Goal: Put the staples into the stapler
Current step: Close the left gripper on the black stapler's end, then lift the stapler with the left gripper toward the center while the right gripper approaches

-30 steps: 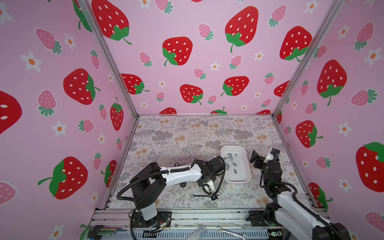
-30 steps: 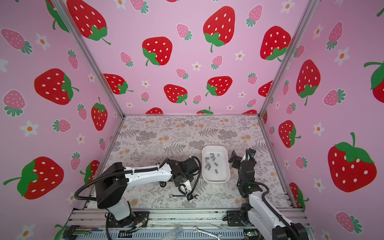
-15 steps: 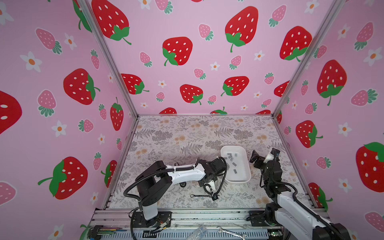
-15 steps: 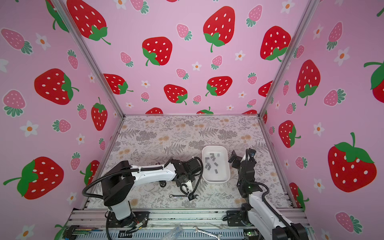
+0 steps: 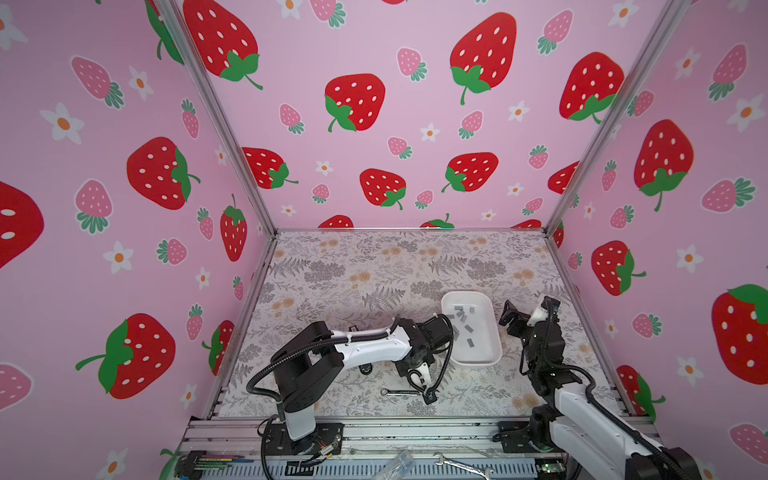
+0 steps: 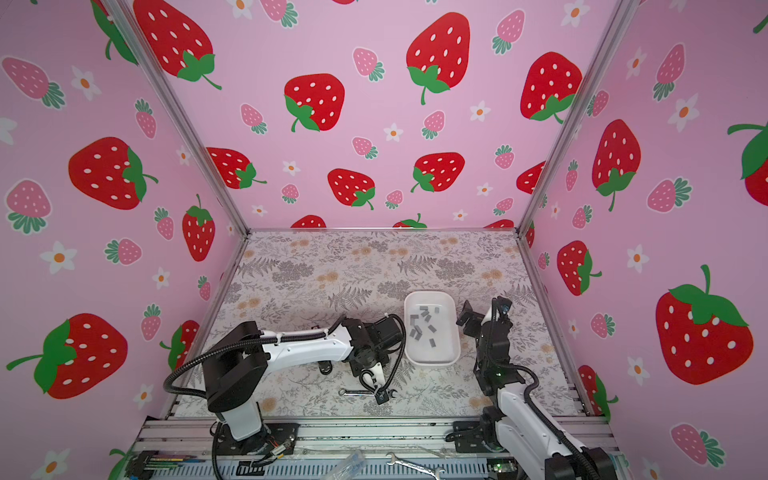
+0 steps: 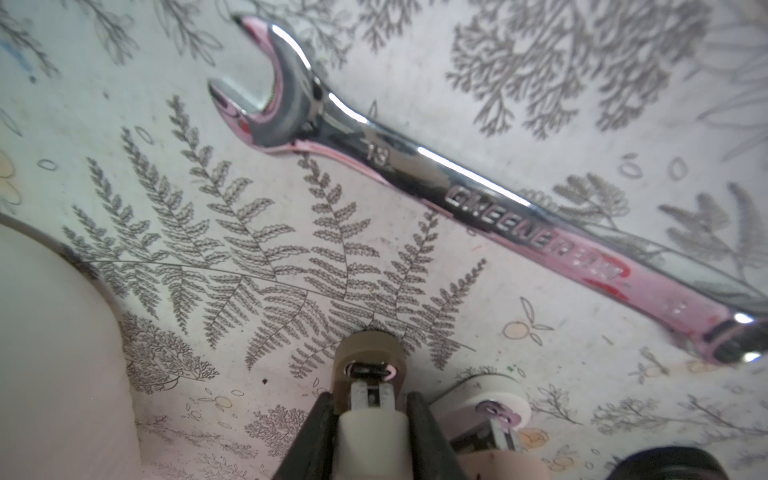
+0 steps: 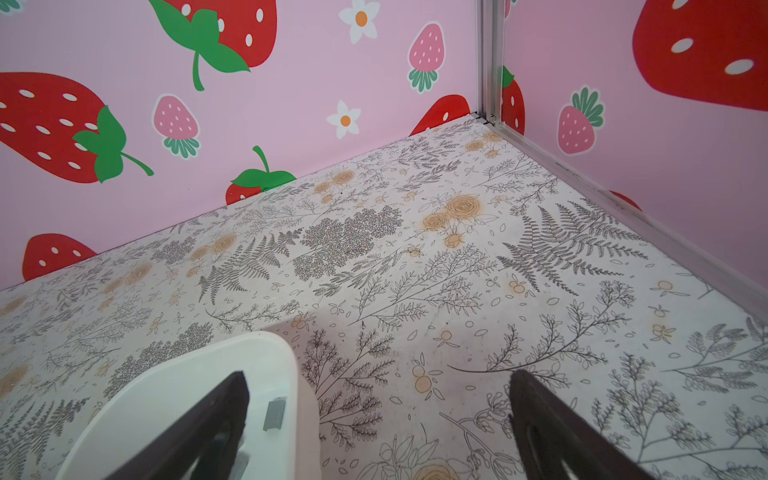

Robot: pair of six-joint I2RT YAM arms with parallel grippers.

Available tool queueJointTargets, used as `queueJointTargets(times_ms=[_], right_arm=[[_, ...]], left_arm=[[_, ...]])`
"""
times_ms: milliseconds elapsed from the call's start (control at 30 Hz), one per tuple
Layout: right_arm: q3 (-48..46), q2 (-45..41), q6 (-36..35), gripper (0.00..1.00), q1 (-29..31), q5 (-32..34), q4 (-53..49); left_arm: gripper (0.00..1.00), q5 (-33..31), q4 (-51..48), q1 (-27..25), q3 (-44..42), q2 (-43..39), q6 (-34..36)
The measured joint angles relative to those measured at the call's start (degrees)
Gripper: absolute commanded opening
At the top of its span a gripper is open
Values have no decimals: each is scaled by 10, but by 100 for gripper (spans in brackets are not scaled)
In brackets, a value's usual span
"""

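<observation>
In the left wrist view my left gripper point(image 7: 371, 399) is shut on the cream nose of a small stapler point(image 7: 368, 353), low over the table. A second white rounded piece point(image 7: 494, 403) with a metal plate lies right beside it; whether it belongs to the same stapler I cannot tell. In both top views this gripper point(image 5: 428, 395) points down near the front edge. The staples point(image 5: 463, 318) point(image 6: 424, 320) point(image 8: 275, 413), several grey strips, lie loose in a white tray point(image 5: 478, 359) point(image 6: 432, 362). My right gripper point(image 8: 379, 376) point(image 5: 519, 318) is open, one finger above the tray's corner point(image 8: 208, 361).
A silver wrench point(image 7: 415, 166) point(image 5: 399, 392) point(image 6: 355, 392) lies flat on the floral table just ahead of the left gripper. A small black part point(image 5: 365, 368) sits under the left arm. Another wrench point(image 5: 457, 461) rests on the front rail. Pink walls close off three sides.
The left arm's elbow has swung a little to the right and its jaws have narrowed onto the stapler. The right arm and the tray have not moved.
</observation>
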Motion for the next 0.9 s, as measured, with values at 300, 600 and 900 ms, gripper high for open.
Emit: queueJointTargets(times_ms=[300,600,900], right_arm=[[0,-4,0,99,0,0,0],[0,-18,0,99,0,0,0],[0,-37,0,99,0,-2,0]], left_arm=[[0,15,24,0,0,-5,-45],[0,-12,135,5,-6,-133,-194],[0,-34,220,26,-16,-289,-504]])
